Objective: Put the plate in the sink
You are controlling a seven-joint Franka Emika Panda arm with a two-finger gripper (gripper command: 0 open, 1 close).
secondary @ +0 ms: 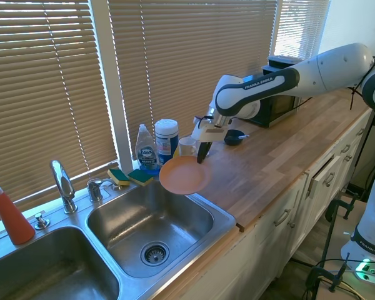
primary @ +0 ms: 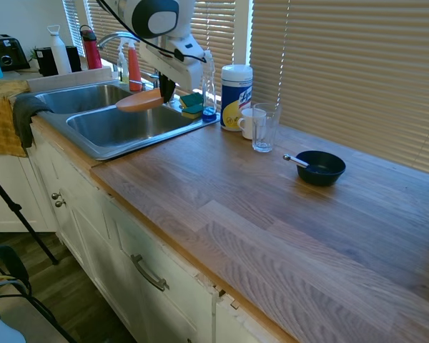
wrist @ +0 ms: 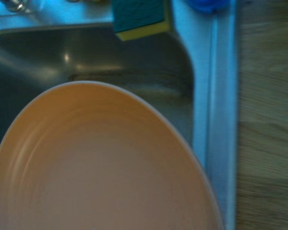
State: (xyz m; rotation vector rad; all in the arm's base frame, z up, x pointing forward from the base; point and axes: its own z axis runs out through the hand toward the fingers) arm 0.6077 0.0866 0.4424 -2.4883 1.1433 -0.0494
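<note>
End effector (secondary: 203,154): clamped on plate (secondary: 185,175) rim | Plate: held in air above right sink (secondary: 194,211) basin, near counter (secondary: 281,156) edge | Advice: plate should be lowered level toward basin floor, clear of rim, before release.

Daylight through window blinds (secondary: 194,56), both exterior views bright, sharp, slight wide-angle bending at edges. Glare on sink (primary: 121,128) steel. Wrist view dim, bluish, soft-focus.
</note>
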